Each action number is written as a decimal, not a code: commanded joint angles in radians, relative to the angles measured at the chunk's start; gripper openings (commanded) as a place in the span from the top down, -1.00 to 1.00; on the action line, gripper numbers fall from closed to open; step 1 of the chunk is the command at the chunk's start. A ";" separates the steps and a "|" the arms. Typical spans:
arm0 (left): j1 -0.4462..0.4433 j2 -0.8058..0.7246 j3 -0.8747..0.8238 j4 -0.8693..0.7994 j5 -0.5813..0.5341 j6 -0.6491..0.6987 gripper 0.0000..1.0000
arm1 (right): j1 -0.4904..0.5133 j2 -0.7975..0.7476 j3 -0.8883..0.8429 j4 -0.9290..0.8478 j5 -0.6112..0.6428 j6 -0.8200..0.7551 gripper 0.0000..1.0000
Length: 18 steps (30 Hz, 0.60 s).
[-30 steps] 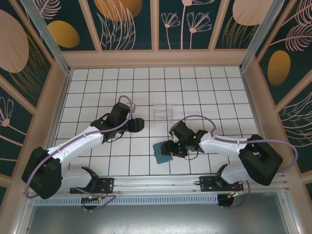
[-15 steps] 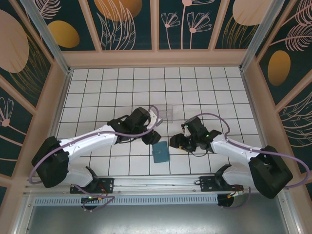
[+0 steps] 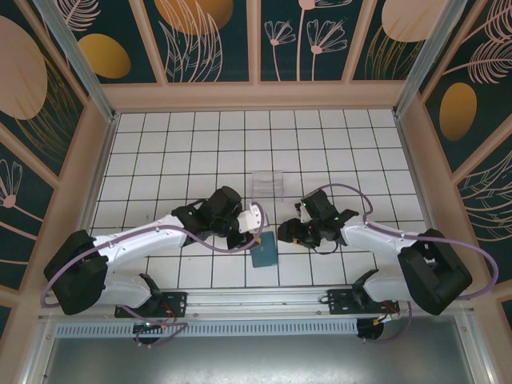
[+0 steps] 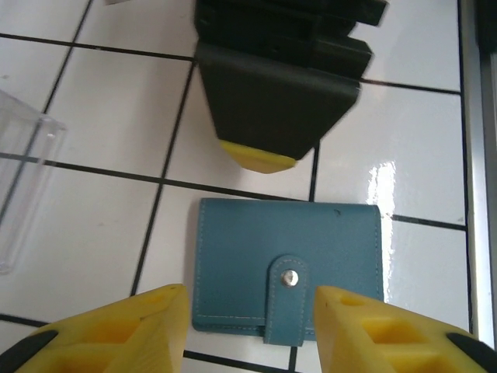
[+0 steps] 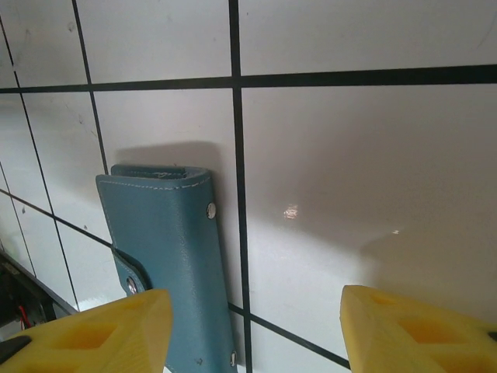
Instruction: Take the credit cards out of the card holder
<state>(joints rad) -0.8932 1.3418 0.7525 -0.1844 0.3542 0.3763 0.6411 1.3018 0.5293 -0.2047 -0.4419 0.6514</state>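
Card holder (image 3: 264, 250) lies snapped shut, its inside hidden. Left gripper (image 4: 247, 312) and right gripper (image 5: 256, 315) gape empty near it; clear box (image 3: 268, 185) sits behind.

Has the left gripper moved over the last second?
Yes. The left gripper swung right and toward the near edge: from left of the clear box to nearer than it, open at the card holder.

Bright, even overhead light washes the white tiled tabletop (image 3: 336, 144). In the left wrist view a glare streak shines on the glossy tile beside the slate-blue leather-like card holder (image 4: 256, 249), and the close yellow fingertips (image 4: 116, 330) look soft. Shadows are faint and diffuse.
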 commanded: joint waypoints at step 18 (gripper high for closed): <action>-0.049 0.136 -0.072 0.169 0.026 0.011 0.19 | 0.005 0.203 0.120 0.057 -0.101 -0.074 -0.11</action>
<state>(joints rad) -0.9375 1.4605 0.6952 -0.0681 0.3771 0.3885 0.6415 1.4853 0.6174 -0.1390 -0.5434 0.6071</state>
